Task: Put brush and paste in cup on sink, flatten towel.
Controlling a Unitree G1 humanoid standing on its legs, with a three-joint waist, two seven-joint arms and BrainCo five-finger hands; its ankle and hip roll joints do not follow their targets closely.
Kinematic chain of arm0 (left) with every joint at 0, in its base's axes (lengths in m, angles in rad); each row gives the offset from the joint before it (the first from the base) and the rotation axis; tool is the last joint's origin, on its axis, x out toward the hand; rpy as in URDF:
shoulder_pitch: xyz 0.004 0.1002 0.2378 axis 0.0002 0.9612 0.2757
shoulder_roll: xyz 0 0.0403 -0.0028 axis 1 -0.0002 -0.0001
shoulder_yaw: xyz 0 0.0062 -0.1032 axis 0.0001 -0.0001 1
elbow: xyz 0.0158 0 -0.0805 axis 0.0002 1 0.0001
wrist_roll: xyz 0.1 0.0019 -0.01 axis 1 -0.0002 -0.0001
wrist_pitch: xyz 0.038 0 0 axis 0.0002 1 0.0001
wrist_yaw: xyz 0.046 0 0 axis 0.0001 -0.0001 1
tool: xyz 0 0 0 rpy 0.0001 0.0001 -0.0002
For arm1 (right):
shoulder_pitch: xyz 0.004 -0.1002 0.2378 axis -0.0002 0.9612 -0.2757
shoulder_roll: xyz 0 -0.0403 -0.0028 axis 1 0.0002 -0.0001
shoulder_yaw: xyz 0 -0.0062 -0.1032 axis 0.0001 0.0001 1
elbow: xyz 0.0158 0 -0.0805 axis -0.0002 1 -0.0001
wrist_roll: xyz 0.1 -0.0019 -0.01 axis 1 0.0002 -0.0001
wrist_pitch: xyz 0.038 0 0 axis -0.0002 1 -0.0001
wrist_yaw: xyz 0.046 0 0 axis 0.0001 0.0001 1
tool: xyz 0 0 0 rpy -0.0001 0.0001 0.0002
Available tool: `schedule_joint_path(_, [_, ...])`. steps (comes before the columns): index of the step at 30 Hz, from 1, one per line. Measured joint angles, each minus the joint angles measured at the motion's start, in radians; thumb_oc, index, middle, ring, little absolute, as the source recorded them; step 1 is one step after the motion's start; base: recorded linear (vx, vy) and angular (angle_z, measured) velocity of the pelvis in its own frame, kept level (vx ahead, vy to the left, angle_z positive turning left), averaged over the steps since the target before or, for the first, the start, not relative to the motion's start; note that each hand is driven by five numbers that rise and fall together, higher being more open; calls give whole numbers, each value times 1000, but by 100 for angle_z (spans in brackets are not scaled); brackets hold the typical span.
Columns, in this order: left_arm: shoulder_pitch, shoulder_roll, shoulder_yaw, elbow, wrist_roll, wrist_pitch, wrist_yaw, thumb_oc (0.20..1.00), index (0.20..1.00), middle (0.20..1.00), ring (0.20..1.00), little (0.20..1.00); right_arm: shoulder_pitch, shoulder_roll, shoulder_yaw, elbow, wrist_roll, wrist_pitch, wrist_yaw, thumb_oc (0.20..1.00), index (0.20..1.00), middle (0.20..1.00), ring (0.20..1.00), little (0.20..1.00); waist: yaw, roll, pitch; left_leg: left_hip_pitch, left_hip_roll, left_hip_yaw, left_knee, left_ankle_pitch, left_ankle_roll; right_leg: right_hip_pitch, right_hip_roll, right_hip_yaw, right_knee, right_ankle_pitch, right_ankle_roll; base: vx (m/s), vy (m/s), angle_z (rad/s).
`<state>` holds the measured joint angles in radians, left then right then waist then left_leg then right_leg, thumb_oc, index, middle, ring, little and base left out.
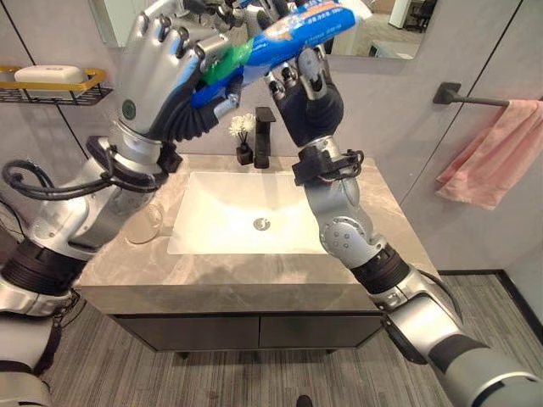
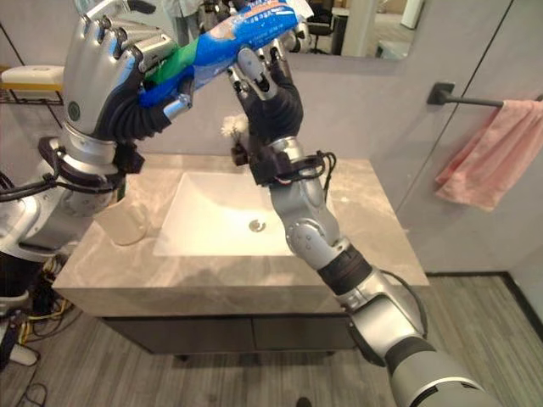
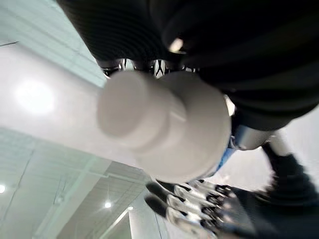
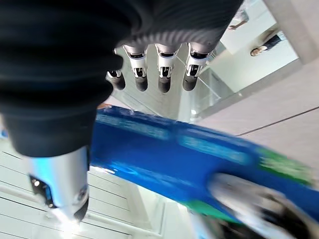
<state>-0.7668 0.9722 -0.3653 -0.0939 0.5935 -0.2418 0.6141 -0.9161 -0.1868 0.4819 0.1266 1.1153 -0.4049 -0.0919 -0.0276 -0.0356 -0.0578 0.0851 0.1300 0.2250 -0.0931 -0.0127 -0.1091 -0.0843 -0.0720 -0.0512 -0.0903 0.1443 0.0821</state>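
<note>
Overhead, left hand (image 1: 157,72) fingers clench the toothpaste tube (image 1: 288,38); right hand (image 1: 305,89) fingers straight alongside.

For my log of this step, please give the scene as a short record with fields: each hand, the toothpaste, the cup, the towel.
left hand: raised above the sink, fingers curled round the cap end of the toothpaste
right hand: raised beside it, fingers straight, open around the tube
toothpaste: blue tube, held in the air by the left hand
cup: clear, on the counter left of the basin
towel: pink, hanging bunched on the wall bar
</note>
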Motion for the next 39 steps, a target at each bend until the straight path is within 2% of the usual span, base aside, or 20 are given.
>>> schedule_joint_path(15, [10,-3,5,-2,-47,-12,-9,200,200,200,200,200,-46,13,2,-46,-47,-16,-47,1000,1000,1000,1000,1000,9,1,0,1,3,-20,0,3,-3,13,-1,-17,-3,-3,-4,-3,-8,3])
schedule_joint_path(19, [10,-63,5,-1,-77,-11,-11,200,200,200,200,200,-66,39,-1,-37,-52,-31,-60,1000,1000,1000,1000,1000,11,0,0,2,4,-24,0,5,-5,16,0,-25,-1,-4,-5,-1,-12,4])
schedule_joint_path(23, [10,-76,5,3,-115,-10,-15,200,200,200,200,200,-69,38,8,-38,-52,-32,-60,1000,1000,1000,1000,1000,9,0,0,1,7,-26,0,6,-8,17,3,-32,3,-4,-5,-3,-6,1])
schedule_joint_path(24, [10,-76,5,11,-116,-10,-17,200,200,200,200,200,-69,38,8,-38,-52,-32,-60,915,915,915,915,915,8,-1,0,1,8,-26,0,7,-8,18,3,-34,3,-4,-5,-8,-23,4])
schedule_joint_path(26, [10,-76,5,20,-117,-10,-22,200,200,200,200,200,-69,38,8,-38,-52,-32,-60,837,837,837,837,837,8,-1,-1,2,8,-27,0,7,-9,19,3,-35,3,-4,-5,0,0,0])
schedule_joint_path(27, [10,-76,5,21,-117,-10,-24,200,200,200,200,200,-69,38,8,-38,-52,-32,-60,567,567,567,567,567,8,-1,-1,2,8,-27,0,7,-9,20,3,-35,3,-4,-5,0,0,0])
schedule_joint_path(29, [10,-76,5,21,-123,-10,-31,200,200,200,200,200,-69,40,8,-38,-51,-32,-60,200,200,200,200,200,8,-1,-1,2,9,-29,0,8,-9,20,3,-37,4,-4,-5,0,0,0])
schedule_joint_path(39, [10,-83,2,40,-124,-8,-35,200,200,200,200,200,-69,65,9,-38,-51,-33,-63,200,200,200,200,200,5,-6,-3,2,11,-52,0,10,-11,31,4,-47,4,-6,-7,-5,-1,4])
